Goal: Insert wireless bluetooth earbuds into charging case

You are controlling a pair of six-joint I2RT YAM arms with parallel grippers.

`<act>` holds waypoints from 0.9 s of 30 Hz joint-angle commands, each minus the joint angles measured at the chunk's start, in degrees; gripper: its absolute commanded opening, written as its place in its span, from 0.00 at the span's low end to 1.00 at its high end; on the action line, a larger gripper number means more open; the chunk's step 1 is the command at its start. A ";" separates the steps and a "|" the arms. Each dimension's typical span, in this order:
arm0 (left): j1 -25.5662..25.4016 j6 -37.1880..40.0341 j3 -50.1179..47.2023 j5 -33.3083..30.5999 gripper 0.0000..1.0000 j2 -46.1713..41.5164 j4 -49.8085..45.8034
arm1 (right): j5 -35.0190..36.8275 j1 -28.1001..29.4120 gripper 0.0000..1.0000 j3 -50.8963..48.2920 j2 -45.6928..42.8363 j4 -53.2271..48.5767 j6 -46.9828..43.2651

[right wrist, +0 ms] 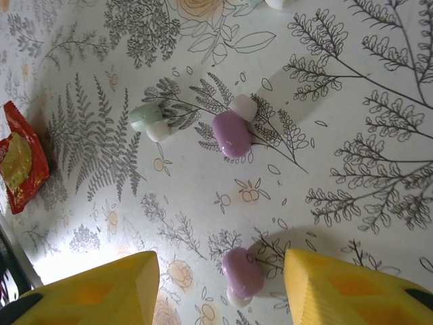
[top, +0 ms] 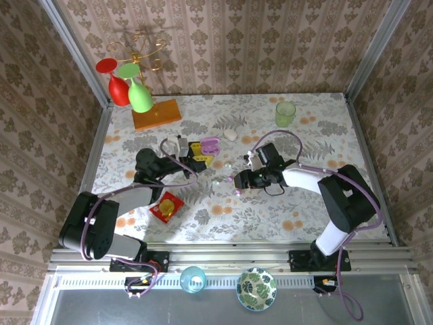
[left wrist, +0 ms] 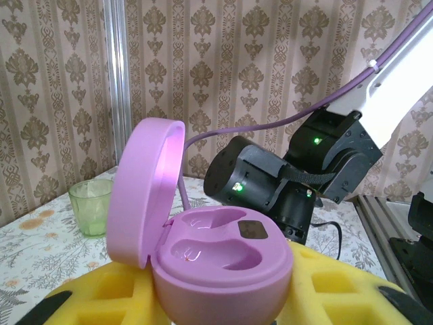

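My left gripper is shut on the purple charging case, its yellow fingers pressing on both sides. The case's lid stands open and both wells are empty. In the top view this case sits at the left gripper, left of centre. My right gripper is low over the table, open, with a purple earbud lying between its yellow fingers, nearer the right one. A second purple earbud and a pale green earbud lie further ahead.
A red snack packet lies near the left arm. At the back stand a green cup, a white oval case and an orange-based rack with red and green glasses. The right arm sits close in front of the held case.
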 commanded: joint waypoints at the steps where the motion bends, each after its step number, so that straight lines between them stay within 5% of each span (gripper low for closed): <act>1: 0.32 -1.82 1.49 1.93 0.21 0.33 3.17 | -2.33 0.52 0.51 2.28 2.06 -1.74 -2.60; 27: -0.13 -2.14 2.34 2.38 0.20 1.73 3.30 | -7.39 1.41 0.36 1.14 5.31 -2.62 -8.12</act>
